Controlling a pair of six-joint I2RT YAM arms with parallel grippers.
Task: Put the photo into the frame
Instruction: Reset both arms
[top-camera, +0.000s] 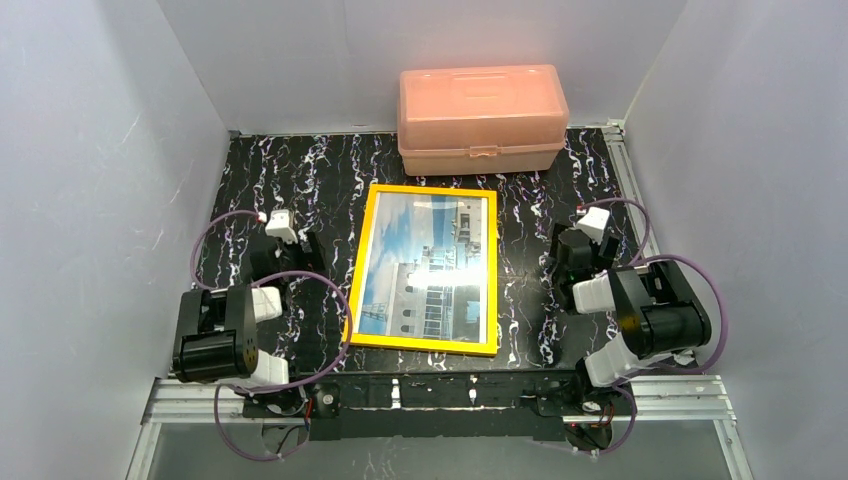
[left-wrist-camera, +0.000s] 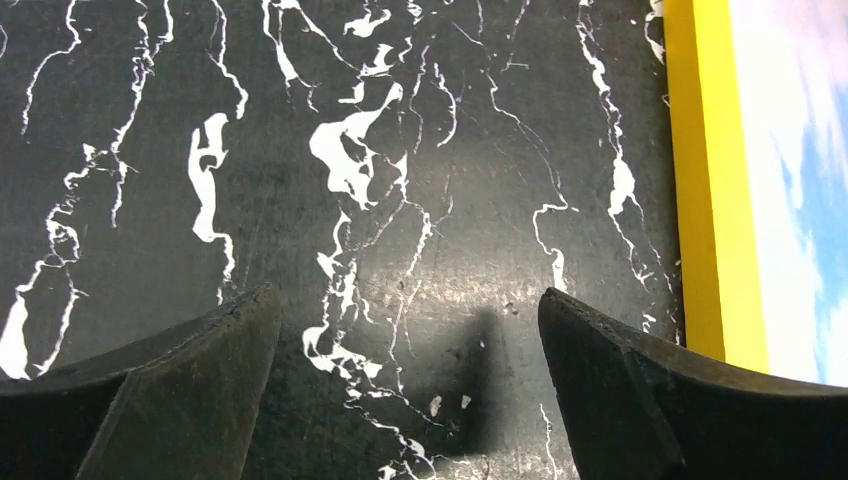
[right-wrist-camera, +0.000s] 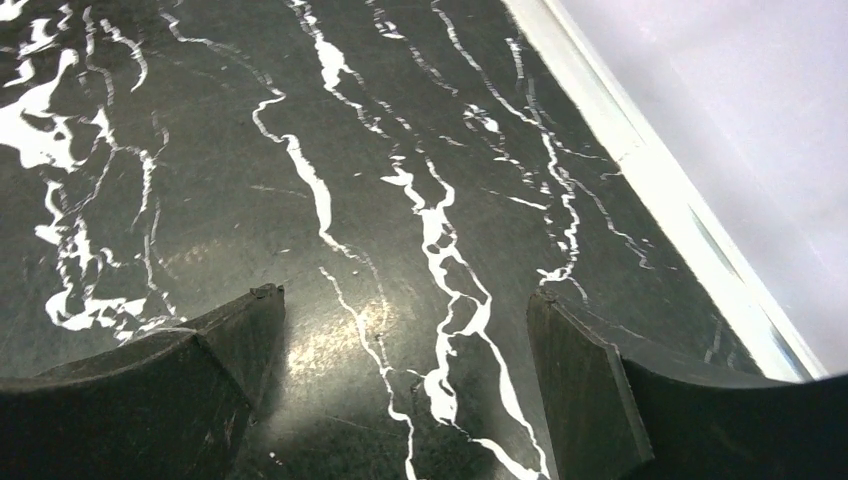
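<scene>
The frame, with its bright yellow-orange border, lies flat in the middle of the black marble table. Inside the border shows the photo of blue sky, clouds and a white building. My left gripper hangs open over bare table just left of the frame. In the left wrist view the left gripper holds nothing, and the frame's border and the photo run along the right edge. My right gripper stands open to the right of the frame. The right wrist view shows the right gripper over bare marble.
A salmon-pink plastic box with its lid shut stands at the back of the table behind the frame. White walls close in both sides. A light metal rail marks the table's right edge near my right gripper.
</scene>
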